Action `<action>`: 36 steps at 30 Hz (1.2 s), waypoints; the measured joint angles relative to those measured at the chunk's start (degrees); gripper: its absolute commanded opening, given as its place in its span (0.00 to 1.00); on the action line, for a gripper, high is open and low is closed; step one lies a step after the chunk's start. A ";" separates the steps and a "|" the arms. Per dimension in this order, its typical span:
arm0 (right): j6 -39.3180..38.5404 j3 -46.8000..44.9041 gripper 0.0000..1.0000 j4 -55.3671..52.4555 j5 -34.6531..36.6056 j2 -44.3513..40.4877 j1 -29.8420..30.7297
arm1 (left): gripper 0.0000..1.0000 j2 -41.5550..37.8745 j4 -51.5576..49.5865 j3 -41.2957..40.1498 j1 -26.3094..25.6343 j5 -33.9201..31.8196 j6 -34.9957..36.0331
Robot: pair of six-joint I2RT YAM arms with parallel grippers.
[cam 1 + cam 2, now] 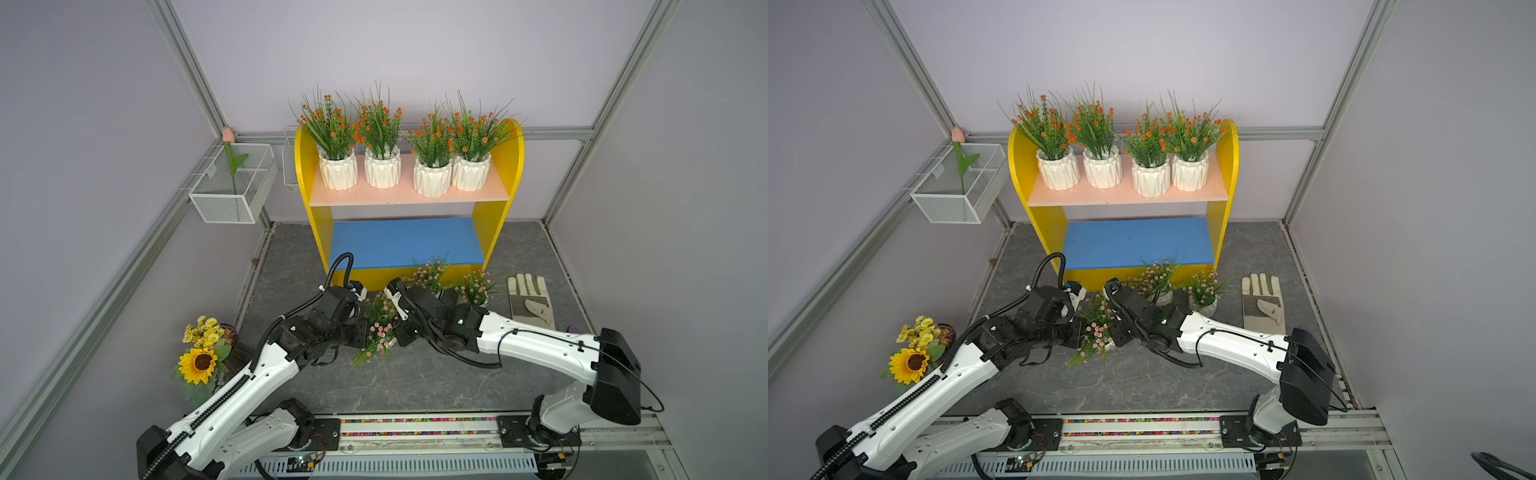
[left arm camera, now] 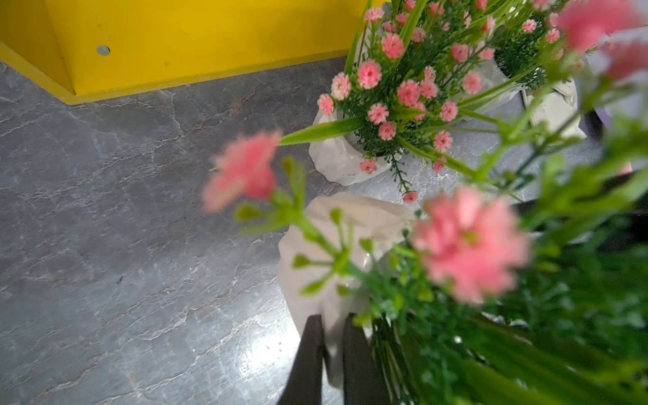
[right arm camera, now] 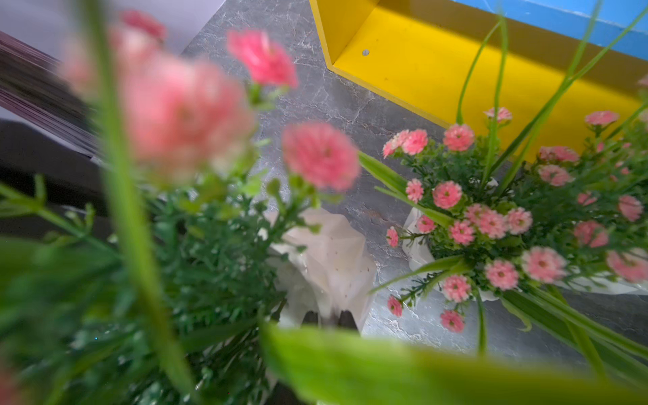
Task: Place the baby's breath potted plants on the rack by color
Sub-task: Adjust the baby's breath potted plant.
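Yellow two-level wooden rack (image 1: pixel 509 166) — four orange-flowered baby's breath plants in white faceted pots (image 1: pixel 382 168) on its salmon upper board; pink-flowered pots (image 1: pixel 473 289) on grey counter (image 1: pixel 415 382) at its foot. Wrist views alone show the grip — left hand (image 2: pixel 331 319) clenched on one pot's rim, right hand part open.

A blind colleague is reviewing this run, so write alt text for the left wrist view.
The left gripper is shut on the rim of a white pot, behind blurred pink blossoms close to the lens. Beyond it a second pink-flowered pot stands on the grey marbled surface, near the yellow base of the rack.
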 measured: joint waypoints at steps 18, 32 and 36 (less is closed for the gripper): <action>0.02 2.36 0.18 -1.51 -1.77 4.85 0.07 | 0.00 -1.51 -0.13 -1.03 0.02 -1.11 -0.17; 0.17 1.99 0.08 -6.01 -4.70 8.31 -0.37 | 0.00 -4.50 5.05 -1.01 0.00 -0.13 -0.66; 0.22 1.44 0.07 -5.99 -5.84 8.28 -0.46 | 0.03 -4.81 5.18 -1.27 0.00 -1.60 -1.31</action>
